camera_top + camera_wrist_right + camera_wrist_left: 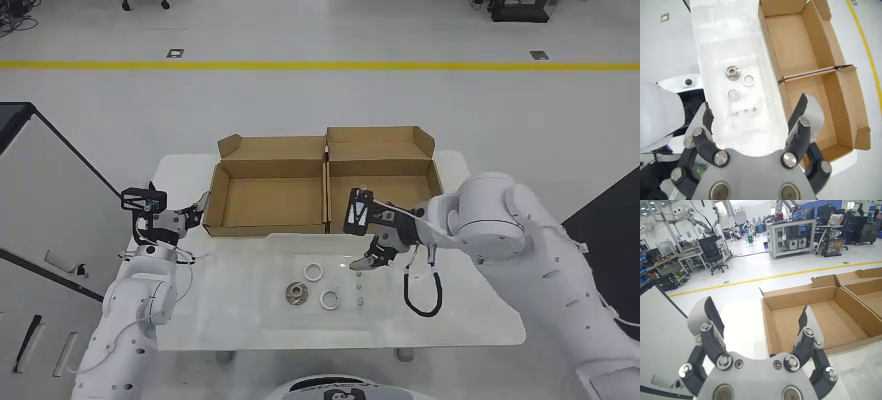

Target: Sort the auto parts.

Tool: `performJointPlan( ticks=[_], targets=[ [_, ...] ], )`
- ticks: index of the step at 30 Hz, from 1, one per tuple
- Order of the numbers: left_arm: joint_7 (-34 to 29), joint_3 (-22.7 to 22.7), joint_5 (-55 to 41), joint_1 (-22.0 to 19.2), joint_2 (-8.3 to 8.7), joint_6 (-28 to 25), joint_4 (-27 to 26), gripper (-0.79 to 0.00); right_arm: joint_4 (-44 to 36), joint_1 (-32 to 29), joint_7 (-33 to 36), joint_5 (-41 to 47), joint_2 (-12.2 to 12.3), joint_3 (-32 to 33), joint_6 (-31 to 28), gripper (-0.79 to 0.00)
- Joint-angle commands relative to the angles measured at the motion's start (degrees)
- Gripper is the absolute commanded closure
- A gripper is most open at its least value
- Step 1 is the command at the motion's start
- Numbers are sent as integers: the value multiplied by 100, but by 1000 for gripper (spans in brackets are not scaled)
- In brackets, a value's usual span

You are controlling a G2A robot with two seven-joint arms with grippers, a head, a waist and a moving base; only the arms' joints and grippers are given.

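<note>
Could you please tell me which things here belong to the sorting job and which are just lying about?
Job: hub; two rings; three small fasteners; two boxes.
Lying about: office chair; green bin.

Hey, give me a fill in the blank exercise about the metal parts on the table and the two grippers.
1. Beside the flanged hub lie ___ flat rings.
2. The small fasteners near the right gripper number ___.
3. The right gripper's jaws stand ___.
4. The left gripper hovers by a box made of ___.
Missing words: two; three; open; cardboard.
</note>
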Motion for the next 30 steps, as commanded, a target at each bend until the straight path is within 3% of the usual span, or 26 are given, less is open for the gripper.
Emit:
performJointPlan(
  ticks=[1,14,25,30],
  targets=[
    [0,0,0,0,0,0,0,-785,76,230,110,-21,81,-409,111,-785],
    [0,0,0,0,0,0,0,-785,525,926,154,72,417,-1872,155,-785],
    [0,0,0,0,0,0,0,-785,523,882,83,-61,400,-1951,192,-785],
    [0,0,0,0,0,0,0,-785,490,1111,450,-159,271,-2262,470,-785]
  ],
)
